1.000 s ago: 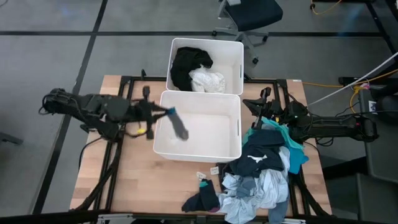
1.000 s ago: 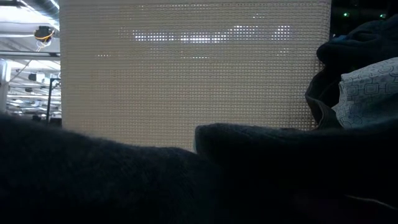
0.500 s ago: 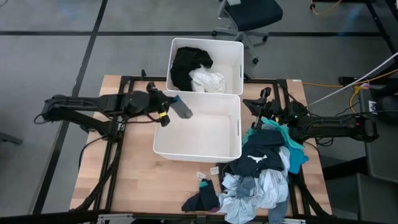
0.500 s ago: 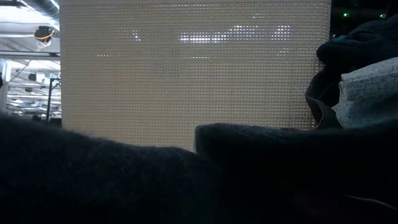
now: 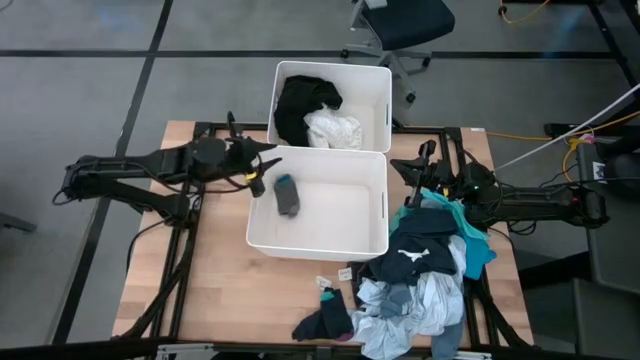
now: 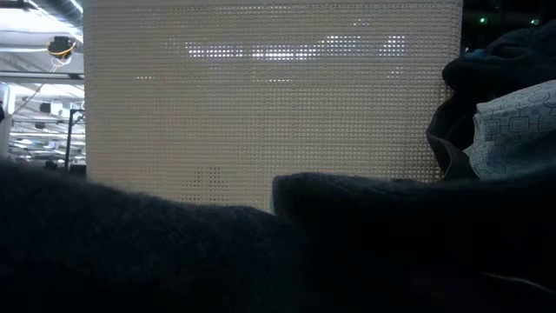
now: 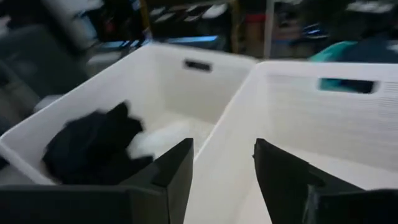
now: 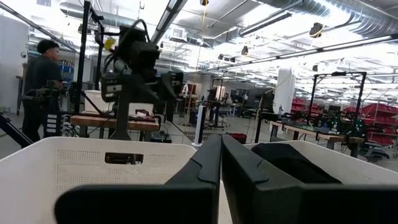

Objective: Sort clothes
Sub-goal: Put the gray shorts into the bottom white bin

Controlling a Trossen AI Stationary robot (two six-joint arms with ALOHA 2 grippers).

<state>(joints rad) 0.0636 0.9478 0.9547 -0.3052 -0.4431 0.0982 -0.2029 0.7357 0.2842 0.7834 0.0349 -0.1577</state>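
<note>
Clothes (image 5: 425,275) lie heaped on the table's (image 5: 225,290) near right corner. A dark sock (image 5: 287,195) lies inside the near bin (image 5: 318,245), beside the gaping, empty left gripper (image 5: 262,172). Right gripper (image 5: 418,168) waits pinched together. Black and white garments (image 5: 318,113) fill the far bin (image 5: 380,100).

Two white plastic bins: near bin (image 5: 318,240) holds one dark grey sock (image 5: 287,195) with a teal cuff; far bin (image 5: 375,90) holds a black garment (image 5: 303,103) and a white one (image 5: 334,130) (the near bin's wall reads as a fine dotted perforated grid in the low view). Pile of clothes (image 5: 425,270) is navy, black, teal and pale blue-grey, one pale piece (image 6: 512,122) with a small geometric print. Table (image 5: 220,290) is light wood, both arms are black, and the left arm wears a yellow band (image 5: 252,180).
</note>
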